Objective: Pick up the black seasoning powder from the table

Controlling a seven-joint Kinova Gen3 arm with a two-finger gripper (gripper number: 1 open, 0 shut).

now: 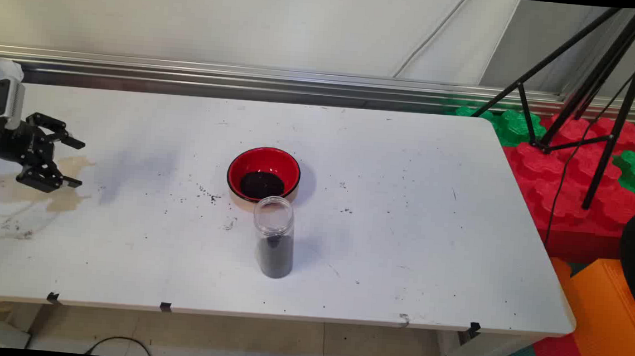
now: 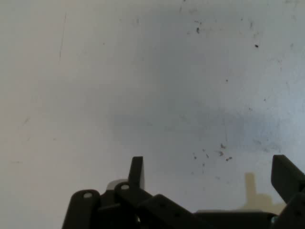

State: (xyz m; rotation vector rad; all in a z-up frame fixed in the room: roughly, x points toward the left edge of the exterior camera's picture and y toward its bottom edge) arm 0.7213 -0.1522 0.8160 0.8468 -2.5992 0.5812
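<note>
My black gripper (image 1: 77,162) hangs over the table's left end, open, with nothing between its fingers. In the hand view the gripper (image 2: 212,171) looks down on bare white tabletop (image 2: 143,86) with dark specks. A red bowl (image 1: 263,174) with a black rim and dark contents sits near the table's middle. Just in front of it stands a clear jar (image 1: 274,236) without a lid, its lower half filled with dark grains. Both are well to the right of the gripper.
A brownish shadow (image 1: 64,196) marks the table under the gripper. Dark crumbs (image 1: 207,194) lie scattered left of the bowl. A black tripod (image 1: 590,108) stands over red and green foam blocks (image 1: 563,184) past the table's right end.
</note>
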